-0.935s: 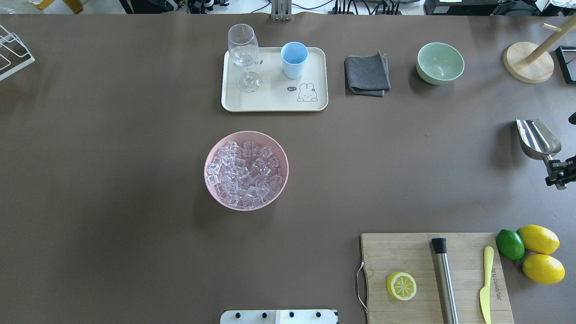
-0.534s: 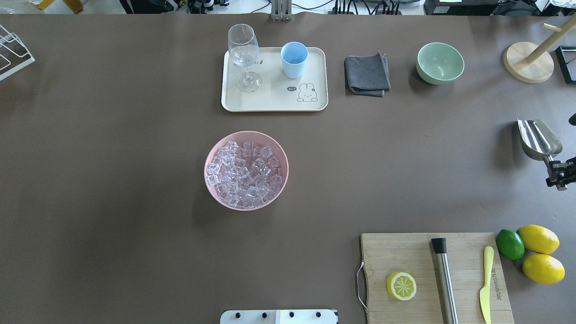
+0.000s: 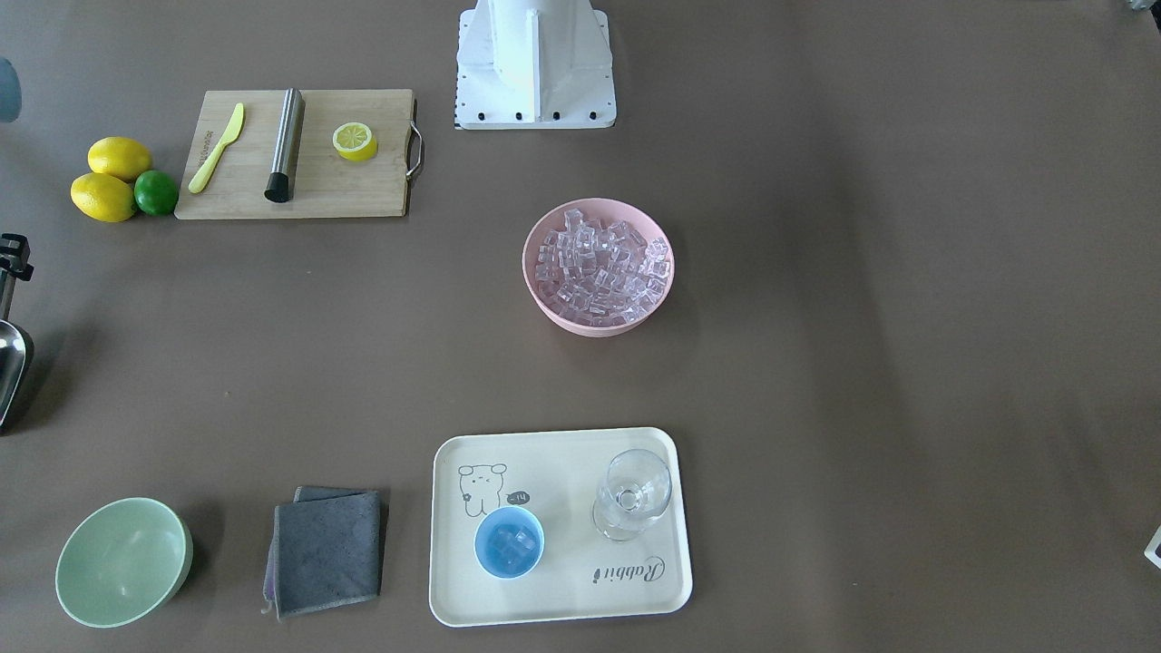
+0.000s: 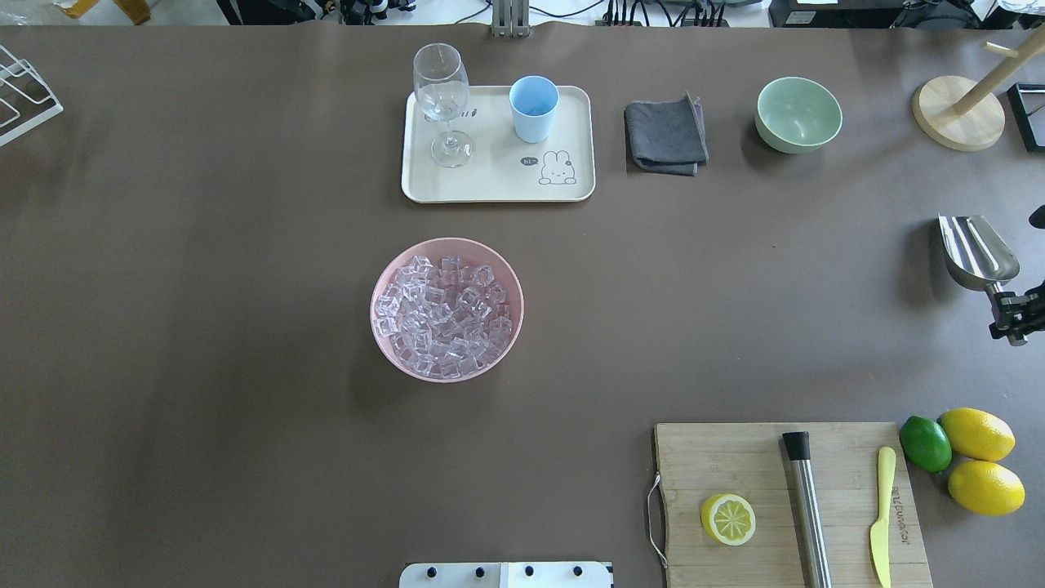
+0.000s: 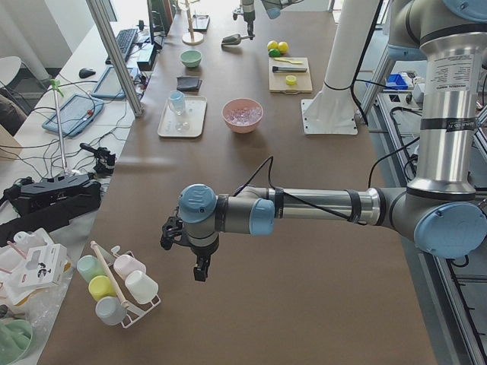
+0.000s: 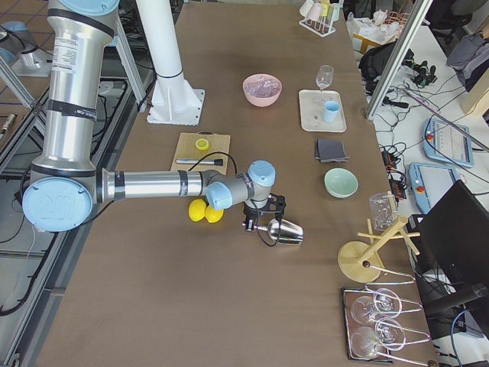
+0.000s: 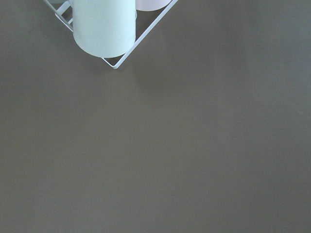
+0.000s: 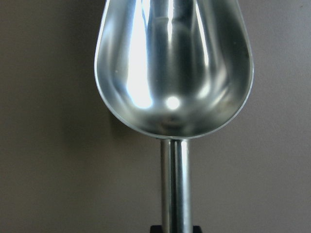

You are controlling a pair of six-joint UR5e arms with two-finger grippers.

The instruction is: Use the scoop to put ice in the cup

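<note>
Steel gleams at the left edge of the front-facing view, where the scoop point(image 3: 7, 372) juts from the right pincer point(image 3: 11, 252), well apart from the pink bowl point(image 3: 590, 328) heaped with ice point(image 3: 599, 268). The cup point(image 3: 480, 544) stands on the cream tray point(image 3: 562, 599) beside a stemmed glass point(image 3: 632, 494), with a few cubes inside it.

From overhead, the right pincer is clamped on the scoop's handle at the right edge of the bench point(image 4: 245, 425) (trough empty, pointing away from the robot).

The left-side view shows the left pincer point(image 5: 199, 268) pointing down near a mug rack point(image 5: 114, 293); whether its fingers are apart or together I cannot tell.

The right-side view has the scoop low over the bench.

The left wrist view holds bare bench and a corner of that rack.

The right wrist view looks into the empty trough.
</note>
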